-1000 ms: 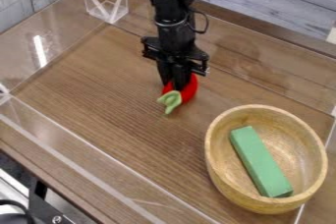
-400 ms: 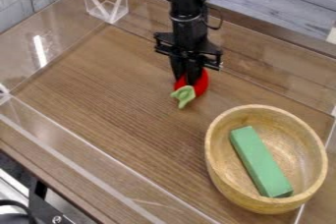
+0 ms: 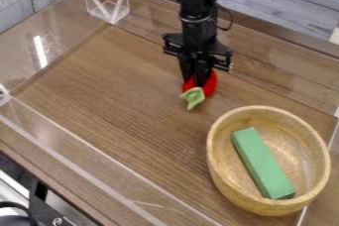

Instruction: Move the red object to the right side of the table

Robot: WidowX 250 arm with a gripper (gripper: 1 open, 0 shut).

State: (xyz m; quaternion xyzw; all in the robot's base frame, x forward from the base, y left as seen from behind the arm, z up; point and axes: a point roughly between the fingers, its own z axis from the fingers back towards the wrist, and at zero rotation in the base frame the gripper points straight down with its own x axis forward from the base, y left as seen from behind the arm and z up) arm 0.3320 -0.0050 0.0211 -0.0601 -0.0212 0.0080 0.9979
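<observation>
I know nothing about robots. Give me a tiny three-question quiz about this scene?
1. True or false: the pincer is shut on the red object.
2. What lies inside the wooden bowl? A) a green block B) a spoon C) nothing
3. Fill in: the red object's leafy stem is light ____.

Key: 1 true. 2 A, the green block. 3 green.
</observation>
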